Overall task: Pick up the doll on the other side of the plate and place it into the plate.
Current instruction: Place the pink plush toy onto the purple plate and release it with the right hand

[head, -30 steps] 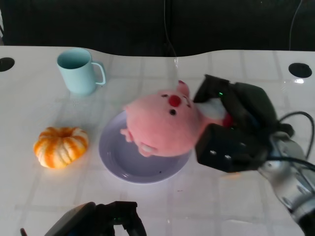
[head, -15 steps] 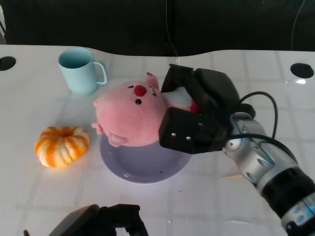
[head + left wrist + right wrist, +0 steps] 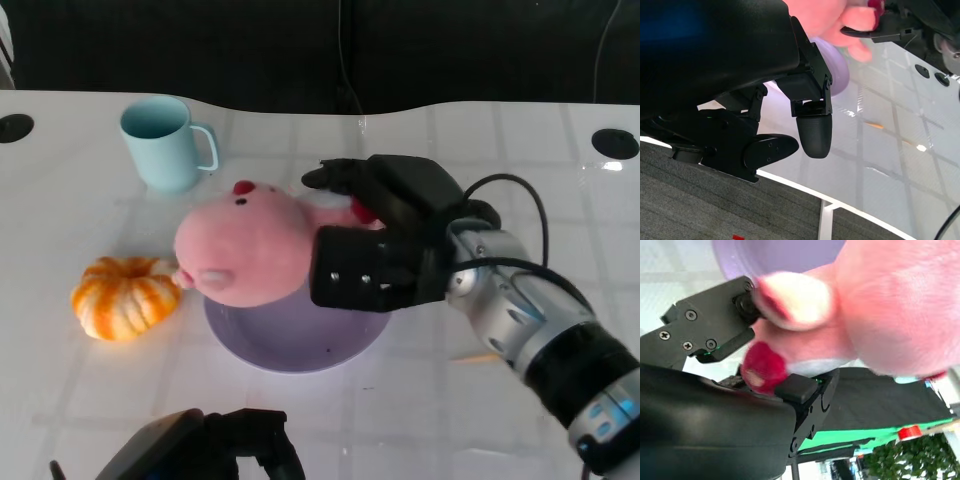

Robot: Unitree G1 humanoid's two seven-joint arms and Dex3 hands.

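A pink plush pig doll (image 3: 243,249) hangs over the left part of the lavender plate (image 3: 300,345), partly past its left rim. My right hand (image 3: 385,245) is letting go of the doll's rear end at the right. The right wrist view shows the pink doll (image 3: 890,305) loose between the opening black fingers (image 3: 715,335), with the plate (image 3: 775,255) behind it. My left hand (image 3: 215,450) sits low at the table's front edge, holding nothing; in the left wrist view its fingers (image 3: 812,130) are curled in, and a bit of the doll (image 3: 840,20) shows beyond them.
A light blue mug (image 3: 165,142) stands at the back left. An orange pumpkin (image 3: 125,296) lies left of the plate, close to the doll's head. Two dark holes (image 3: 612,143) mark the table's far corners. A cable runs along the right forearm.
My right hand has carried the doll leftward and lower, from the plate's right side to over its left part. The doll has turned face-up toward the mug.
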